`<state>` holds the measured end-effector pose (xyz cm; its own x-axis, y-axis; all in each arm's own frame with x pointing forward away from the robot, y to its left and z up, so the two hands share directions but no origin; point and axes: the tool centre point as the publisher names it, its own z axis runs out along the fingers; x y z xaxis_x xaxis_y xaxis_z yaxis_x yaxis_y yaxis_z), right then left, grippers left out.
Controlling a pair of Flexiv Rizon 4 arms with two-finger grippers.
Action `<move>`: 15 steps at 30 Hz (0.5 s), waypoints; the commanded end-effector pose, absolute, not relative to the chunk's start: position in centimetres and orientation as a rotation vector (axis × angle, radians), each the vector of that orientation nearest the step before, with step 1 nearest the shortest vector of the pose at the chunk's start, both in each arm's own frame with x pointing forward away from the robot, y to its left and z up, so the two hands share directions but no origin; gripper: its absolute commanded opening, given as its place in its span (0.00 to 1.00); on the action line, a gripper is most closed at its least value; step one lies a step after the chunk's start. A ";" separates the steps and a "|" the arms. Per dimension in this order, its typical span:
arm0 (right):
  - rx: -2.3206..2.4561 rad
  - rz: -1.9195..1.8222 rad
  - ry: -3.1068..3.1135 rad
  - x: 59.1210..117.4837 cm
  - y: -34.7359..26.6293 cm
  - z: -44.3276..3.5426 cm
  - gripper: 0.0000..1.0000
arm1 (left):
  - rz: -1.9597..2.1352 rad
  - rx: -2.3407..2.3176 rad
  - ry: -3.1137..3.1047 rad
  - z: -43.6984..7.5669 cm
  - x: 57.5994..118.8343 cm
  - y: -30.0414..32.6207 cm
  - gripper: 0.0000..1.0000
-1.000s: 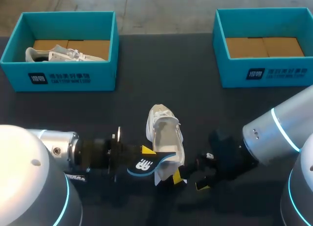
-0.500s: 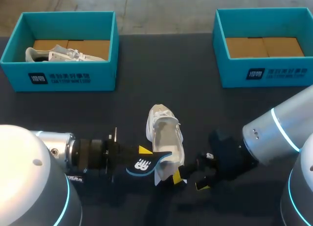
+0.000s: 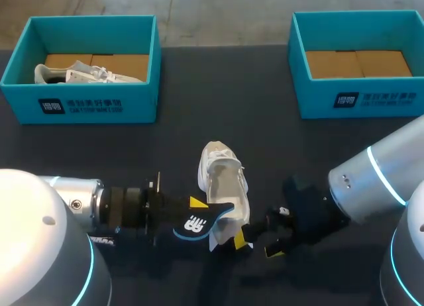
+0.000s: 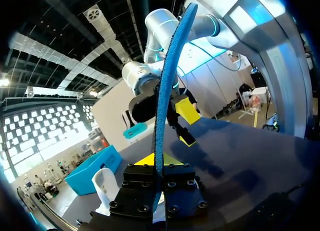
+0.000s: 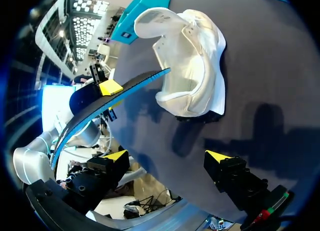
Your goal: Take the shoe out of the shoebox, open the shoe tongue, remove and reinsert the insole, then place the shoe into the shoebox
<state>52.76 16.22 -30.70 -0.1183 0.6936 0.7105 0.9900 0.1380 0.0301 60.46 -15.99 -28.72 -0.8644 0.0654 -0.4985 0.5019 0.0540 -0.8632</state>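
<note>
Box (image 3: 93, 107) at the far left holds a spare shoe (image 3: 86, 73). Nearer, the left gripper (image 3: 197, 205) is clamped near the middle of the dark insole (image 3: 193, 222), which the left wrist view shows edge-on between the fingers. One free end reaches the shoe's near end; whether it touches I cannot tell. The white shoe (image 3: 222, 180) lies mid-table, out of both boxes, toe pointing far. Just right of it the right gripper (image 3: 257, 245) hangs low with fingers apart, holding nothing. A second box (image 3: 358, 101) stands far right, with no shoe in it. The insole looks thin, light and floppy, so it is best held near one end and fed in tip first. The shoe seems soft and likely to slide; steady it by the heel collar.
</note>
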 end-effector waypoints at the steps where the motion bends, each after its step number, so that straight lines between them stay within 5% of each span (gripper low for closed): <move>1: -1.617 -0.707 -1.876 52.6 16.3 -30.7 1.00 | -1.870 0.575 2.016 -29.1 60.7 -16.5 0.00; 15: -1.617 -0.707 -1.876 52.6 16.3 -30.7 1.00 | -1.856 0.593 2.022 -29.1 60.8 -17.4 0.00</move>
